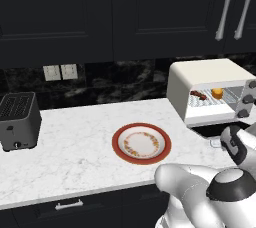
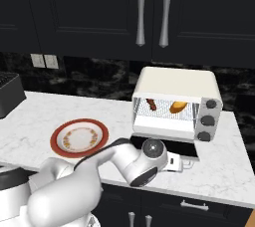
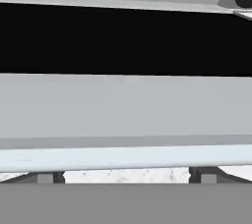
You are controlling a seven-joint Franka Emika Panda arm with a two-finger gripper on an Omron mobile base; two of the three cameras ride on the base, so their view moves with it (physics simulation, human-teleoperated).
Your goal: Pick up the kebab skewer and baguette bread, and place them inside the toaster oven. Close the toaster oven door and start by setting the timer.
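At the front edge of the lowered toaster oven door [image 2: 164, 146], your gripper [image 2: 185, 163] sits low over the marble counter [image 1: 75, 147], its fingers [image 3: 44, 177] spread wide under the silver bar handle [image 3: 123, 158]. The door lies flat and open in front of the toaster oven [image 2: 177, 102]. Inside on the rack you can see the kebab skewer [image 2: 152, 104] to the left and the baguette bread [image 2: 179, 107] to the right, apart. The plate [image 1: 141, 143] is left of the oven, the slot toaster [image 1: 18, 120] farther left.
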